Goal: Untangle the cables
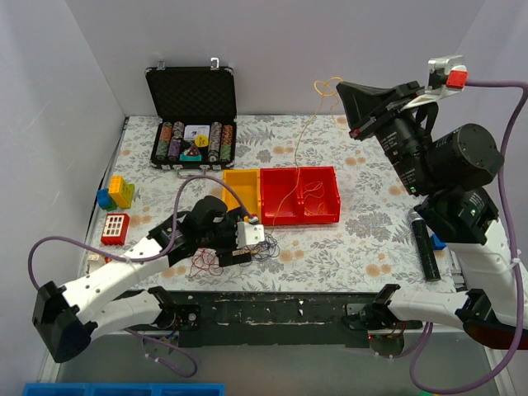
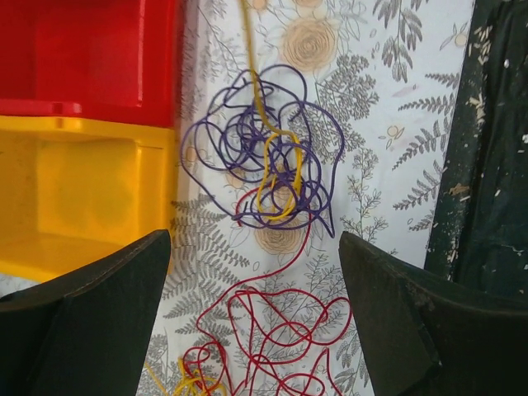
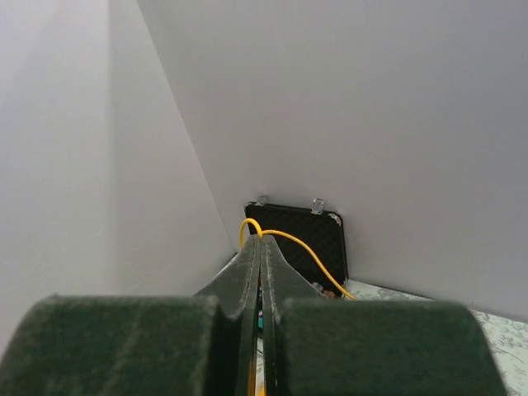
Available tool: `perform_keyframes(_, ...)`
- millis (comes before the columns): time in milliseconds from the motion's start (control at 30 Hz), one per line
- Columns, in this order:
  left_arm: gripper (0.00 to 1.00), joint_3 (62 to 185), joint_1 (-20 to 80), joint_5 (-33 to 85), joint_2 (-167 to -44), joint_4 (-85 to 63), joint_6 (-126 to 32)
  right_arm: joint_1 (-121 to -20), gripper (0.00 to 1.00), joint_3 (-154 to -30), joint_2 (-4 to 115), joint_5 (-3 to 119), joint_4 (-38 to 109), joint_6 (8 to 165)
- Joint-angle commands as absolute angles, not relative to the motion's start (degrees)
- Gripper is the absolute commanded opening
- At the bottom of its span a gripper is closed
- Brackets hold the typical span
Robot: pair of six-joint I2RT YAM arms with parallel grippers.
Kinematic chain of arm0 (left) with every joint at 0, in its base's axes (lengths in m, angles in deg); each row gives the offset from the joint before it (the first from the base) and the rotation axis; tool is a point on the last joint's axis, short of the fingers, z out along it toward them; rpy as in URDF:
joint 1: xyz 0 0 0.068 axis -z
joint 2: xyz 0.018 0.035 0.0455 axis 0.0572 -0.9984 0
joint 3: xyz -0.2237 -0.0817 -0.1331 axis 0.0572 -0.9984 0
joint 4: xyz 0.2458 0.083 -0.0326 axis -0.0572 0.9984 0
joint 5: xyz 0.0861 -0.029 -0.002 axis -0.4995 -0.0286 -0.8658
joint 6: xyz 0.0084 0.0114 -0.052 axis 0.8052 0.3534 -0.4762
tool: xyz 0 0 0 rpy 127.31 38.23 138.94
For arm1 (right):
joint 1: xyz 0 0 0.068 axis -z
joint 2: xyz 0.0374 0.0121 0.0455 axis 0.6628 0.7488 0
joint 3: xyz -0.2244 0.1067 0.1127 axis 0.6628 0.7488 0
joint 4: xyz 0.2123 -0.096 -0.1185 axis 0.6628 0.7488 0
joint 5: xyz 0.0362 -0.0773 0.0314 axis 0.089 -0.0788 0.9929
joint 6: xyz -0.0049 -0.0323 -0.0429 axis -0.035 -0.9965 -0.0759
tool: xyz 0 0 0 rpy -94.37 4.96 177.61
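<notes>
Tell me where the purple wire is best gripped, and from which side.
The purple wire lies flat, so come from straight above; probably grip its outer loop nearest the dark table edge, clear of the yellow wire threaded through its middle.

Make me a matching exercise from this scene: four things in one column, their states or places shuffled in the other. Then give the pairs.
Things:
1. left end effector
2. right end effector
3. purple cable
4. chip case

States or places:
A. lid up, at the back of the table
B. shut on the yellow cable, raised high
C. coiled on the table beside the yellow bin
D. open, low over the table

Pairs: 1-D, 2-B, 3-C, 4-A
</notes>
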State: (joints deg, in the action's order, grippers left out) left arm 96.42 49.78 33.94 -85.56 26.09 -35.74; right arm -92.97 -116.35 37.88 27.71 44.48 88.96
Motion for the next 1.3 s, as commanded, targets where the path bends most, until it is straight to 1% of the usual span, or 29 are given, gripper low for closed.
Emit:
perform_keyframes(0,0.84,92.8,49.7,36.1,-89.8,21.2,-30.9,-93.1,0.01,-115.4,33.4,24.1,40.8,87.2)
perform_keyframes(233,0.84,90.1,49.8,35.1,-96.1,14.0,-26.5,-93.2,0.01,-113.1,30.5,21.4,41.5,83.8)
perform_keyframes(567,0.84,91.3,49.8,35.0,-101.9,5.5,-26.2,-93.1,0.01,-111.4,27.1,18.7,42.5,80.1)
perform_keyframes(833,0.80,96.6,50.3,42.9,-109.4,10.9,-24.2,-93.1,0.01,-109.9,26.2,15.8,42.4,77.0)
perform_keyframes(867,0.77,96.9,50.6,43.2,-109.9,11.8,-23.9,-93.1,0.01,-109.7,26.0,15.6,42.4,76.8)
perform_keyframes(933,0.69,97.7,50.7,43.3,-111.0,13.2,-23.5,-93.1,0.01,-109.3,25.8,15.1,42.2,76.3)
perform_keyframes(1000,0.56,98.1,50.8,43.4,-111.5,14.1,-23.4,-93.1,0.01,-109.1,25.7,14.9,42.1,76.0)
perform_keyframes(1100,0.33,98.3,50.8,43.6,-111.1,15.5,-23.2,-93.2,0.01,-109.2,25.8,14.6,42.1,75.5)
perform_keyframes(1200,0.15,98.7,50.8,44.0,-111.1,16.7,-23.4,-93.1,0.01,-109.2,25.8,14.9,41.8,75.5)
perform_keyframes(1233,0.04,99.0,50.9,44.0,-111.2,17.1,-23.4,-93.1,0.01,-109.2,25.7,14.8,41.7,75.2)
perform_keyframes(1267,0.00,99.3,51.0,43.4,-111.3,17.5,-23.4,-93.1,0.01,-109.2,25.7,14.6,41.6,75.1)
